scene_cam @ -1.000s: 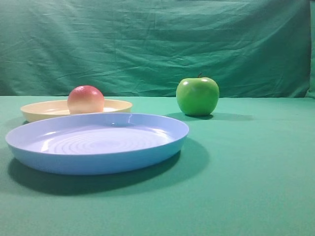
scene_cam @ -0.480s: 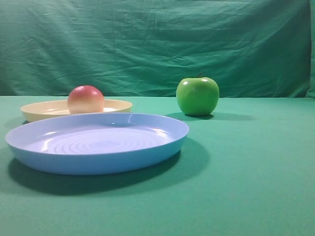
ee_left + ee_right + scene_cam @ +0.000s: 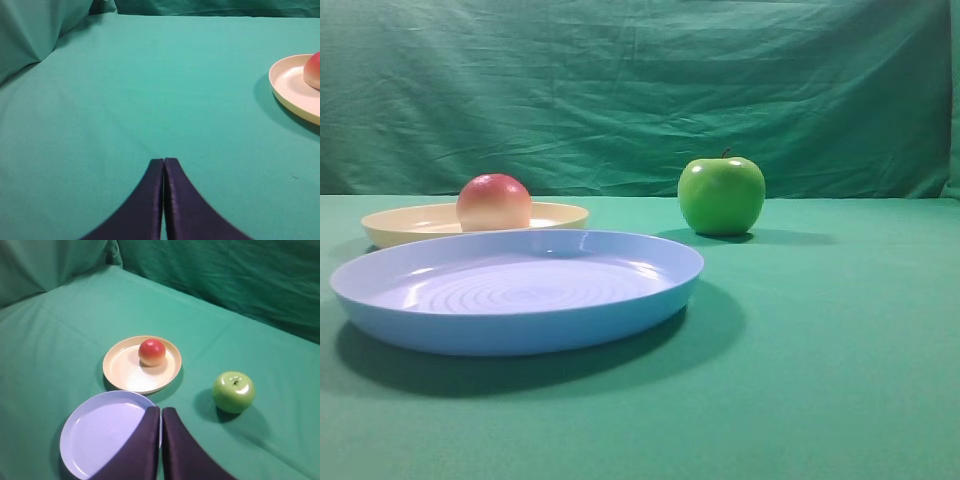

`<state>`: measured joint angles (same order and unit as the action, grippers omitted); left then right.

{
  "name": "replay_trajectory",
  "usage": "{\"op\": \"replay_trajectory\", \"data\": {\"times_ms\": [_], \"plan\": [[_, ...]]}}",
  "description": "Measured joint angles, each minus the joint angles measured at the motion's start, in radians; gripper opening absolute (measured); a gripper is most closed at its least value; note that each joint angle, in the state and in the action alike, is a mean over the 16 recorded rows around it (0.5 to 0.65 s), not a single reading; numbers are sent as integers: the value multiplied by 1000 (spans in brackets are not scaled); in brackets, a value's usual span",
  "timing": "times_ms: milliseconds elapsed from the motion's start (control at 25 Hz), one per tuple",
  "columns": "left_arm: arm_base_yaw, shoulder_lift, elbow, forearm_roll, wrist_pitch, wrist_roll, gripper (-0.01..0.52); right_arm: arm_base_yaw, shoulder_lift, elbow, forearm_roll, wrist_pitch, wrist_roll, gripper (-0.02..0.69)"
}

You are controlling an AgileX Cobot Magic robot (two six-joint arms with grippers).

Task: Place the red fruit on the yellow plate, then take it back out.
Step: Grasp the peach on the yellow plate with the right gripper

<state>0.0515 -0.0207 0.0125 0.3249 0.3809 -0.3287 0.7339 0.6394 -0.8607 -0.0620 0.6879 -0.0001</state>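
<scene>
a: exterior high: we find the red fruit (image 3: 494,202) resting on the yellow plate (image 3: 395,225).

b: left wrist: we note the left gripper (image 3: 163,161) pressed together, empty.

a: right wrist: right gripper (image 3: 160,410) likewise together, holding nothing, above the blue plate (image 3: 95,432).

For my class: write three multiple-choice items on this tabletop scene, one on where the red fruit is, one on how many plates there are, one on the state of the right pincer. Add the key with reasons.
1. Where is the red fruit?
A. On the blue plate
B. On the yellow plate
C. On the bare cloth

2. How many plates are on the table?
A. One
B. Two
C. Three

3. What is the state of the right pincer?
A. Shut and holding nothing
B. Wide open
C. Shut on the green apple

Key:
1 B, the fruit sits inside the yellow plate.
2 B, only the yellow plate and the blue plate show.
3 A, its fingers meet with nothing between them, and the green apple stands apart on the cloth.
</scene>
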Motion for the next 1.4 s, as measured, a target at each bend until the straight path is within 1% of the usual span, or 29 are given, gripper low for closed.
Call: {"op": "replay_trajectory", "data": {"times_ms": [200, 400, 680, 840, 1120, 1400], "plan": [[0, 0, 0, 0, 0, 0, 0, -65, -73, 15, -39, 19, 46, 0], [0, 0, 0, 0, 0, 0, 0, -193, -142, 83, -32, -19, 80, 0], [0, 0, 0, 0, 0, 0, 0, -409, -297, 276, 23, -122, 83, 0], [0, 0, 0, 0, 0, 0, 0, -500, -416, 413, 42, -175, 72, 0], [0, 0, 0, 0, 0, 0, 0, -581, -584, 626, 48, -209, 42, 0], [0, 0, 0, 0, 0, 0, 0, -608, -647, 783, 49, -230, 15, 0]]}}
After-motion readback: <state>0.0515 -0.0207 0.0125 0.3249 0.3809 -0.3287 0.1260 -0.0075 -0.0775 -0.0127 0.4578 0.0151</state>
